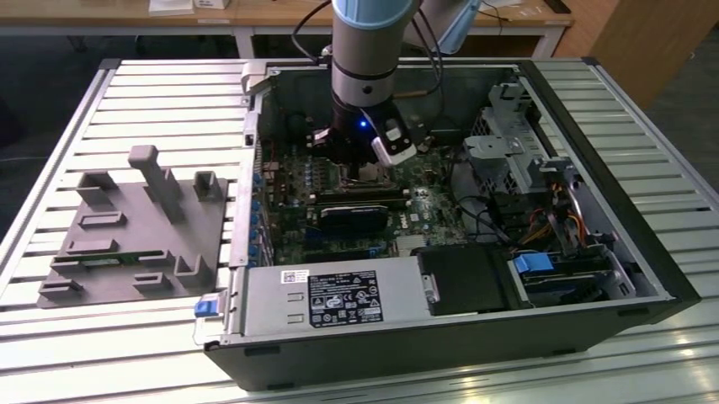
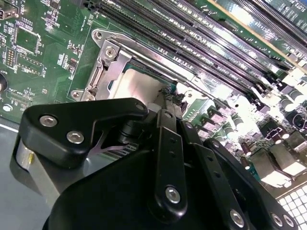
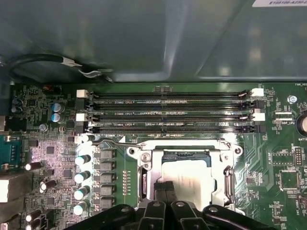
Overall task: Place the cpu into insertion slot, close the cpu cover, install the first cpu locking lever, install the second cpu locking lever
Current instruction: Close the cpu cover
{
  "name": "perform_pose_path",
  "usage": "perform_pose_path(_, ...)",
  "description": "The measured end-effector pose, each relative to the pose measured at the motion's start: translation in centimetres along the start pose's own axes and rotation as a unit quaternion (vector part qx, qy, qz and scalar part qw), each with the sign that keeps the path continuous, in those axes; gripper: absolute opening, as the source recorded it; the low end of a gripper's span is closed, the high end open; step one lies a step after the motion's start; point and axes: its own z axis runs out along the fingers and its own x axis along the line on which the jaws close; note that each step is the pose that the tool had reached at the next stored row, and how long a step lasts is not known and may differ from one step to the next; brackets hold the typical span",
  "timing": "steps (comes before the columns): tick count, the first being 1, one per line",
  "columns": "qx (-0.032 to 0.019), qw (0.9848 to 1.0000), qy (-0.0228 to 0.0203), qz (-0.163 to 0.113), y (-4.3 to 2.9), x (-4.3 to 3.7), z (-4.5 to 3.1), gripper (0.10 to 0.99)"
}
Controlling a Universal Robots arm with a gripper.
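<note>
Gripper [image 3: 166,187] clenched over cpu [image 3: 189,179]; exterior view shows grey fixture [image 1: 118,242] beside case [image 1: 450,358].

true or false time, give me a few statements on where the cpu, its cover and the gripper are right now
1. The cpu lies in the insertion slot. True.
2. The gripper hangs over the grey fixture. False: it is down inside the open computer case, right at the cpu.
3. The grey fixture sits on the exterior view's left of the computer case. True.
4. The cpu cover stands upright, clear of the cpu. False: it lies flat around the cpu, which shows through its window.
</note>
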Motion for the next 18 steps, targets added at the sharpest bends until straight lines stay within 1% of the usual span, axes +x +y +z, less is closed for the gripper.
perform_pose_path(2, -0.0012, 1.0000, 0.0000, 0.000, 0.00, -0.01, 0.02, 0.106)
perform_pose_path(6, -0.0018, 1.0000, -0.0003, 0.000, 0.02, -0.01, -0.04, 0.106)
perform_pose_path(7, -0.0022, 1.0000, -0.0005, 0.000, 0.05, -0.02, -0.14, 0.106)
perform_pose_path(9, -0.0015, 1.0000, -0.0001, 0.000, 0.06, 0.00, -0.45, 0.106)
perform_pose_path(12, -0.0026, 1.0000, -0.0001, 0.000, 0.08, 0.00, -0.64, 0.106)
perform_pose_path(13, -0.0045, 1.0000, 0.0000, 0.000, 0.08, -0.01, -0.65, 0.106)
perform_pose_path(14, -0.0075, 1.0000, 0.0001, 0.000, 0.08, -0.01, -0.65, 0.106)
perform_pose_path(15, -0.0123, 0.9999, 0.0001, 0.000, 0.08, 0.00, -0.65, 0.106)
perform_pose_path(17, -0.0256, 0.9997, 0.0005, 0.000, 0.08, 0.00, -0.65, 0.106)
perform_pose_path(18, -0.0311, 0.9995, 0.0007, 0.000, 0.08, 0.00, -0.65, 0.106)
